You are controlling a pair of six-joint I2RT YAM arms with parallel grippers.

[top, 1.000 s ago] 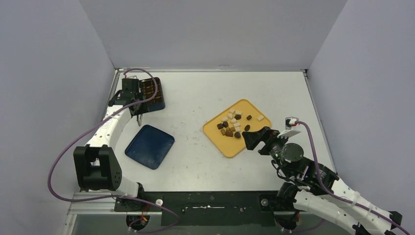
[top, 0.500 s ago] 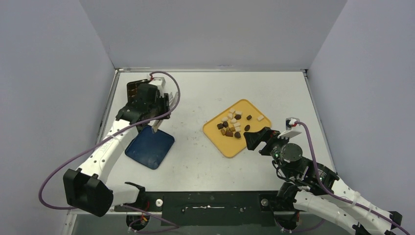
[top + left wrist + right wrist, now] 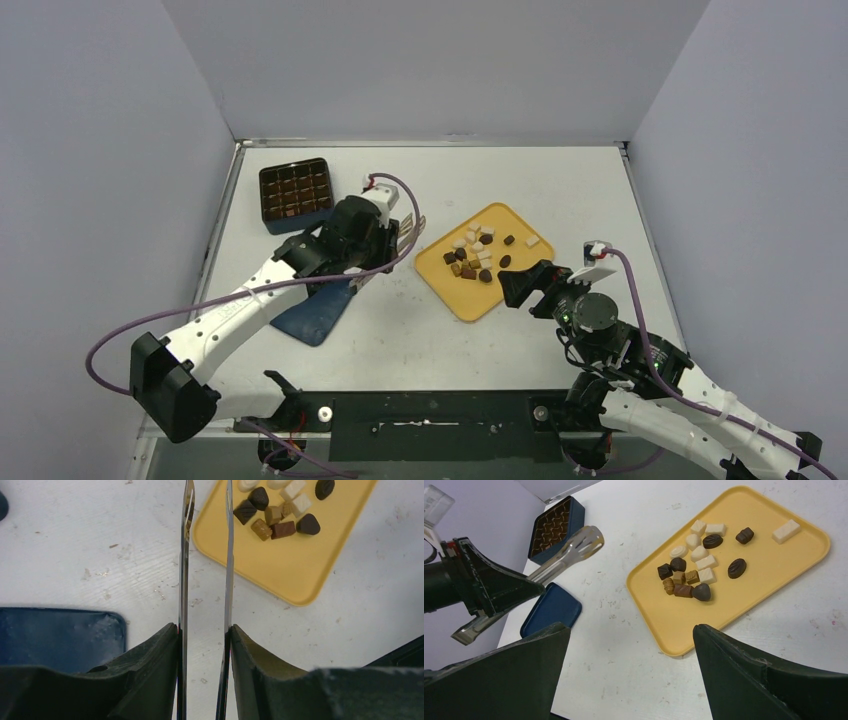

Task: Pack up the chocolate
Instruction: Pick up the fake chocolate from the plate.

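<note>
- Chocolate (image 3: pixel 468 271) lies loose on tray (image 3: pixel 470 302), right of centre
- Left gripper (image 3: pixel 204 635) clamps tongs (image 3: pixel 229 555); blades apart, nothing between them
- Tongs point at tray's left edge; pieces lie just beyond tips, rightward
- Right gripper (image 3: pixel 631 630) gapes empty beside tray

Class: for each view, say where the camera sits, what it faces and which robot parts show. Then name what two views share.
Top external: above and behind the arms, looking down on the table; the left arm and right arm show.
Left wrist: on the left arm, looking along the left fingers and the metal tongs they clamp, towards the yellow tray.
Right wrist: on the right arm, looking between the open right fingers over the tray.
Shared: both wrist views show the chocolates on the tray.
</note>
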